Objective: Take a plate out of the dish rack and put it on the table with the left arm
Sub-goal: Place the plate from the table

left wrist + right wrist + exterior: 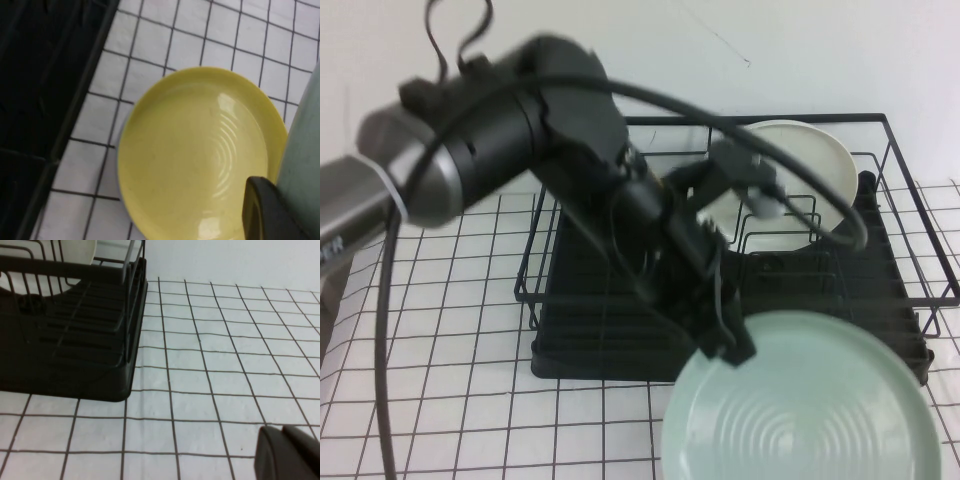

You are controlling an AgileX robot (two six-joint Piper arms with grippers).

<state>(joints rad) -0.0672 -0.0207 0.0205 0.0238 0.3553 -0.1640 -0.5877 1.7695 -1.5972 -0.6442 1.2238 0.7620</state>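
I had the left arm [520,130] reaching across the dish rack [620,300], its left gripper [725,345] with jaws pinched on the rim of the plate [810,410]. That plate was pale mint green, matte, with faint concentric rings, held out in front of the rack over the surface [450,400]. A cream plate [810,165] stood in the rack. The wrist camera showed a yellow plate [200,150] lying on the grid cloth. Of the right gripper [290,455] only a dark tip showed; I couldn't tell its jaws.
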